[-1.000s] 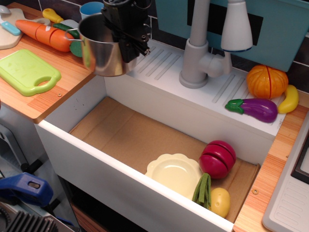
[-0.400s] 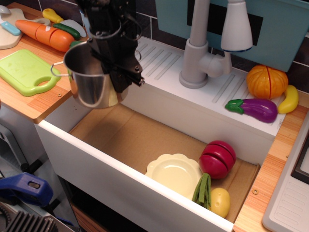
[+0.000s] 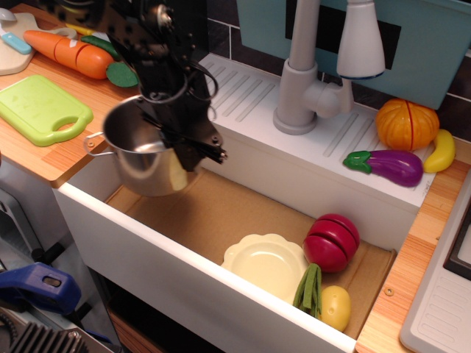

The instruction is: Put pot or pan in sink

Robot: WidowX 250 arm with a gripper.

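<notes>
Gripper (image 3: 179, 140) pinches the pot (image 3: 143, 154) rim above the sink (image 3: 147, 250) left corner; risk: tilted pot slipping, striking the front wall.

gripper (image 3: 180, 136) fingertips hidden behind pot (image 3: 143, 158) rim, grip unclear; pot's right handle hidden; faucet (image 3: 316, 66) top cut off.

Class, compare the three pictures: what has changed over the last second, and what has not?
The gripper, shut on the pot, carried it from the counter's edge forward and down into the left end of the sink. It has not let go. The plate, toy food and faucet stayed put.
</notes>
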